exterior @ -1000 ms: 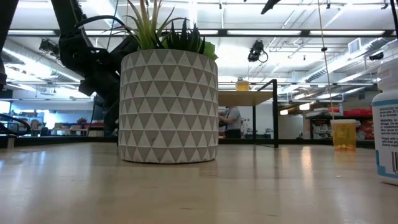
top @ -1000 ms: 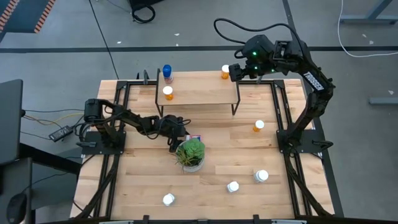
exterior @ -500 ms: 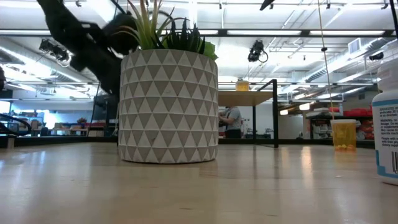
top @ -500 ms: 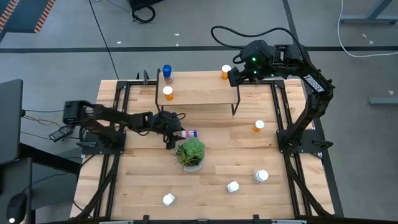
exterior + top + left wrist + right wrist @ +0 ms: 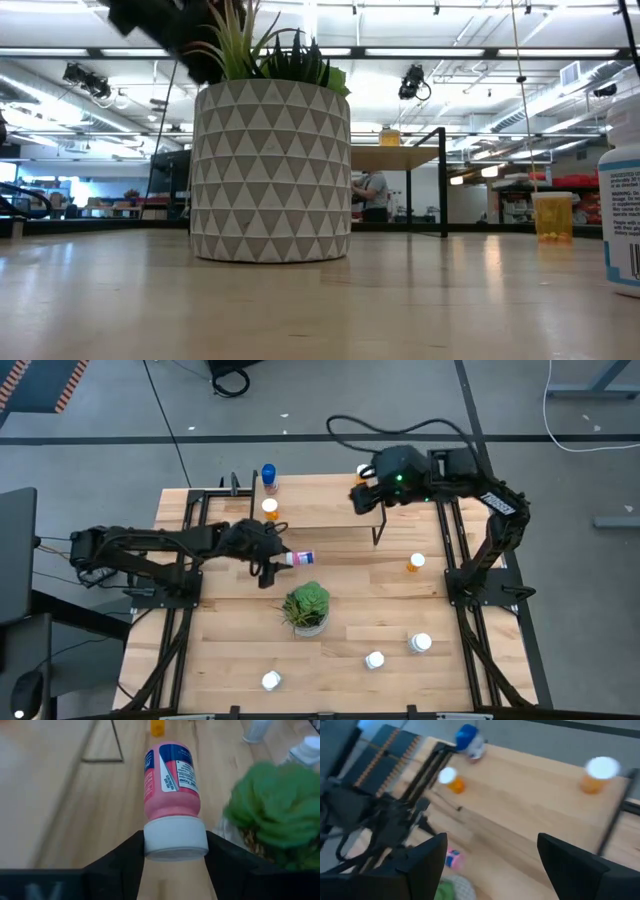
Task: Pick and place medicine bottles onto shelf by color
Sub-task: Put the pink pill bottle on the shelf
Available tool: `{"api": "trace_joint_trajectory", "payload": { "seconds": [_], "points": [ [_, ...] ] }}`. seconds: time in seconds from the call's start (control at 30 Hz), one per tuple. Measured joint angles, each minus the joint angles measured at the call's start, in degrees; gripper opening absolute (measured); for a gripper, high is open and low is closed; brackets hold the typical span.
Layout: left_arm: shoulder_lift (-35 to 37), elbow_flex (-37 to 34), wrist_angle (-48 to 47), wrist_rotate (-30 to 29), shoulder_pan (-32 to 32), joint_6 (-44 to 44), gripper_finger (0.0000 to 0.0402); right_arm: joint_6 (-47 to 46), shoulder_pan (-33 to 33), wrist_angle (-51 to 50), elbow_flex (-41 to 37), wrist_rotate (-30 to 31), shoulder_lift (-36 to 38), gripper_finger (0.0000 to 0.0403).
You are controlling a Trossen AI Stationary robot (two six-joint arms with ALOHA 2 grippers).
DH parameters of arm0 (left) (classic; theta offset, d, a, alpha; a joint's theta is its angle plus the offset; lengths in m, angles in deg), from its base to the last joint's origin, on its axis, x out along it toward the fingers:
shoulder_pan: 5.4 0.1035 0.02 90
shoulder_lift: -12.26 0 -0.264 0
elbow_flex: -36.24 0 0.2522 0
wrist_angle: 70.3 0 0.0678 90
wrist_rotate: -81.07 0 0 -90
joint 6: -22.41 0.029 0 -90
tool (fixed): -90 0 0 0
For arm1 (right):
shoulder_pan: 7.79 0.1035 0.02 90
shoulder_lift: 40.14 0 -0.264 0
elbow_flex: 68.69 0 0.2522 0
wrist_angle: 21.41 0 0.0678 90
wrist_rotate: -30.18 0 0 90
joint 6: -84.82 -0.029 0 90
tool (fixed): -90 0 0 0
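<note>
A pink medicine bottle (image 5: 171,782) with a white cap and a blue label is held in the air by my left gripper (image 5: 175,842), above the table between the shelf (image 5: 320,512) and the potted plant (image 5: 306,607). On the shelf stand a blue bottle (image 5: 268,477) and an orange bottle (image 5: 270,508) at its left end. Another orange bottle (image 5: 597,772) stands at its right end. My right gripper (image 5: 492,851) hangs open above the shelf's right part, holding nothing. My left gripper pinches the pink bottle's white cap (image 5: 176,836) between its two fingers, one on each side. The fingers come from the table's left, slanting down. The bottle sticks out beyond the fingertips in line with them, bottom end (image 5: 308,558) toward the table's right, clear of the table.
An orange bottle (image 5: 416,563) stands on the table right of the shelf. Three white bottles (image 5: 421,643), (image 5: 375,659), (image 5: 271,680) stand near the front edge. In the low view the patterned plant pot (image 5: 270,170) fills the middle.
My left gripper has risen from beside the plant and drawn toward the shelf, carrying the pink bottle up clear of the table. My right gripper has moved toward the table's left, over the shelf's right end.
</note>
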Motion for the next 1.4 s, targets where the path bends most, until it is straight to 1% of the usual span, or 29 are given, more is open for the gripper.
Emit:
{"api": "trace_joint_trajectory", "payload": {
  "seconds": [0.13,0.2,0.33,0.43,0.6,0.73,0.9,1.03,1.17,1.4],
  "points": [
    [-0.11,8.20,-7.01,-0.67,0.86,1.63,0.0182,-0.28,2.78,4.40,-0.02,0.18,-3.00,0.0317],
    [-0.20,11.66,-9.12,-1.18,1.36,1.75,0.0180,-0.19,3.82,4.87,-0.06,0.17,-5.38,0.0317],
    [-0.30,17.56,-13.67,-3.26,2.85,1.81,0.0192,1.59,5.21,4.93,-0.10,-1.71,-8.52,0.0317],
    [-0.26,20.60,-16.56,-3.69,3.74,1.83,0.0196,3.24,6.09,4.67,-0.10,-1.71,-9.99,0.0317],
    [-0.30,22.70,-17.60,-3.64,3.44,1.02,0.0186,7.23,4.91,5.09,-0.08,1.22,-10.75,0.0317],
    [-0.30,23.93,-18.31,-3.67,2.26,-0.14,0.0186,10.74,2.54,7.10,-0.06,1.25,-10.85,0.0317],
    [-0.33,24.64,-18.23,-5.75,0.95,0.21,0.0197,14.51,0.30,7.80,-0.06,-4.14,-10.85,0.0317],
    [-0.35,24.64,-18.41,-8.27,0.95,0.28,0.0190,18.31,-0.10,8.70,-0.06,-5.33,-10.85,0.0317],
    [-0.35,24.64,-18.13,-9.11,1.15,0.22,0.0187,19.92,-1.50,11.03,-0.06,-10.37,-10.80,0.0317],
    [-0.35,24.64,-14.19,-10.01,1.13,0.30,0.0198,22.86,-4.46,11.42,-0.04,-10.57,-10.76,0.0317]
  ]
}}
